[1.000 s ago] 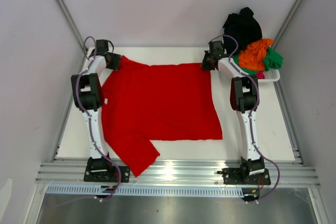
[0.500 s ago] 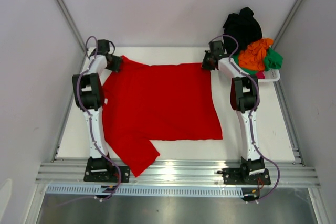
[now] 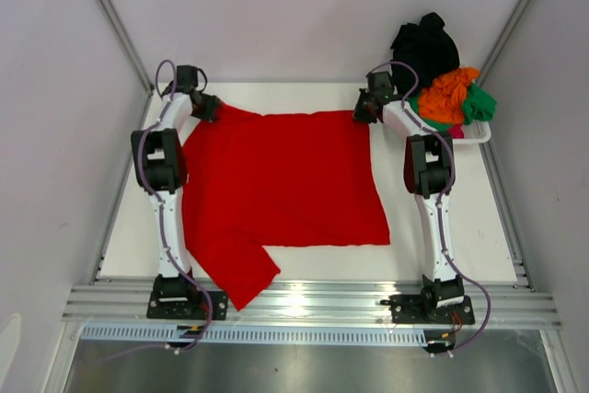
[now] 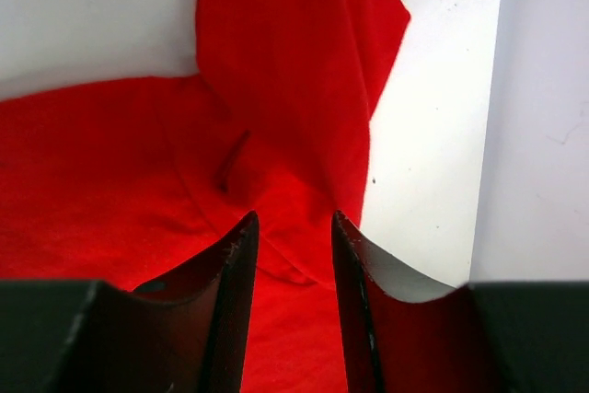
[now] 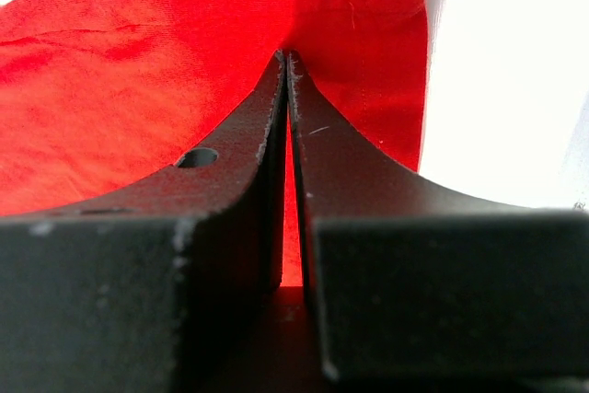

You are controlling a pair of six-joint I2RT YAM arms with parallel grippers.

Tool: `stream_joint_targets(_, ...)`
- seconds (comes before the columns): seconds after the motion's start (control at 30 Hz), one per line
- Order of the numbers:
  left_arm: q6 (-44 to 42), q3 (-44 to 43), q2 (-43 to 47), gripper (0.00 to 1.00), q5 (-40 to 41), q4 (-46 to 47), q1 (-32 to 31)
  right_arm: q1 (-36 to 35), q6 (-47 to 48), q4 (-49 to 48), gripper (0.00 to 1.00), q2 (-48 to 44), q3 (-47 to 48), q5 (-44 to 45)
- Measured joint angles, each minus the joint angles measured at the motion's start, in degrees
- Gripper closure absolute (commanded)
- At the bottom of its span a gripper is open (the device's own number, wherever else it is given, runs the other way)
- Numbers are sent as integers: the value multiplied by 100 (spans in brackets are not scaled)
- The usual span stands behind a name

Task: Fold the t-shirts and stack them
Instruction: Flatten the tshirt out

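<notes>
The large, soft, bright red cloth t-shirt (image 3: 285, 177) lies spread flat across the middle of the table, one sleeve reaching toward the near left corner. The left tool (image 4: 293, 223) hangs over the far left shoulder with its jaws partly spread. Red cloth shows in the gap and nothing is pinched yet. The right tool (image 5: 286, 54) sits at the shirt's far right corner, its fingers pressed together; whether a thin edge of cloth is nipped between the tips I cannot tell.

The risk, as I judge it, is an uneven hold. If the left tool closes on a wrinkle (a small raised crease lies just ahead of its jaws) rather than on the true edge, the far edge would lift crooked and the fold come out skewed. If the right tool has no cloth, that corner would lag and the shirt would twist.

The flat white table (image 3: 460, 218) looks smooth, so cloth may slide rather than stay put. At its far right corner a white plastic basket (image 3: 474, 138) holds a crumpled black shirt (image 3: 425, 43), an orange shirt (image 3: 448, 89) and a green shirt (image 3: 479, 103). Pale plain walls close in on three sides, and a ribbed aluminium rail (image 3: 304, 301) carries the arm bases at the near edge.
</notes>
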State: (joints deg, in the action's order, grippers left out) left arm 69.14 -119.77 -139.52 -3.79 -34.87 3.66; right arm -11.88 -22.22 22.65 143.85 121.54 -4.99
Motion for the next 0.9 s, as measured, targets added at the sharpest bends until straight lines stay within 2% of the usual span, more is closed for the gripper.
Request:
stream_joint_targets(0.4, -236, -243, -46, 58, 90, -433, 0, 0, -24, -4, 97, 0, -2, 0)
stream_joint_targets(0.6, -898, -273, -48, 56, 387, -717, 15, 0, -24, -2, 97, 0, -2, 0)
stream_joint_targets(0.77, -1829, -525, -122, 47, 413, -739, 26, 0, -24, 2, 97, 0, 0, 0)
stream_joint_targets(0.83, -2190, -533, -120, 37, 417, -586, 33, 0, -20, 4, 97, 0, 0, -2)
stream_joint_targets(0.9, -2634, -533, -120, 34, 446, -387, 50, 0, -15, 4, 97, 0, 0, -7)
